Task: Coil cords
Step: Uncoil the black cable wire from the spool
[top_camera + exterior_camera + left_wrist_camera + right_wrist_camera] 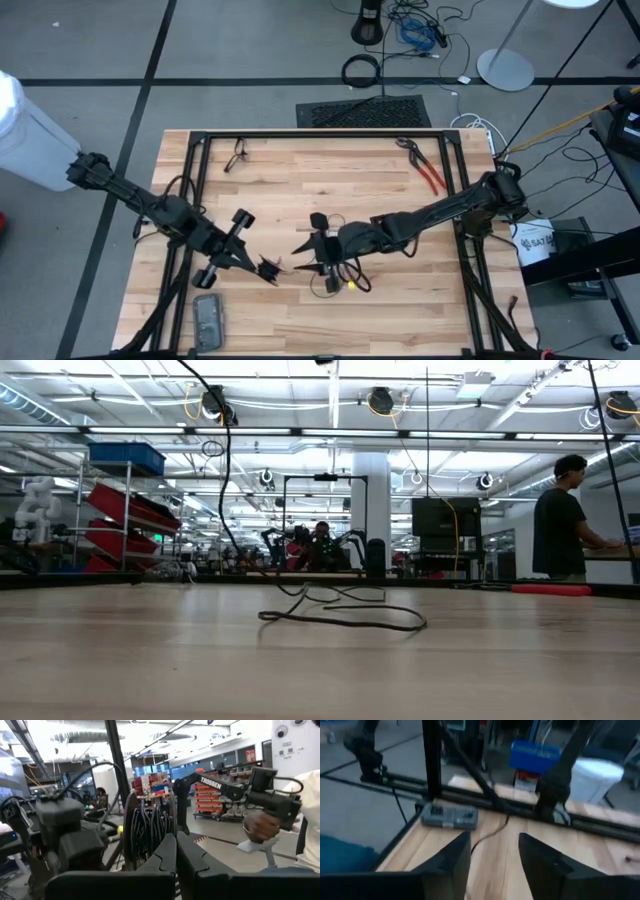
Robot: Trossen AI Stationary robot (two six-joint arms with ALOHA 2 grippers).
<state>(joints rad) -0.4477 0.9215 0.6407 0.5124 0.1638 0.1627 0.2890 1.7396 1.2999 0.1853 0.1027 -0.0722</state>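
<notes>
While the right gripper [322, 247] has its fingers apart above the loose cord [335, 280] lying mid-desk [300, 180], it should move left to the cord spool at the left gripper's fingertips and close there, as the left gripper [268, 268] waits beside it, pressed tight together

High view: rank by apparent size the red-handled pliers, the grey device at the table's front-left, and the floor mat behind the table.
1. Floor mat, clearly largest.
2. Red-handled pliers, longest but thin.
3. Grey device, shorter but wider; the order of these two is unsure.
</notes>
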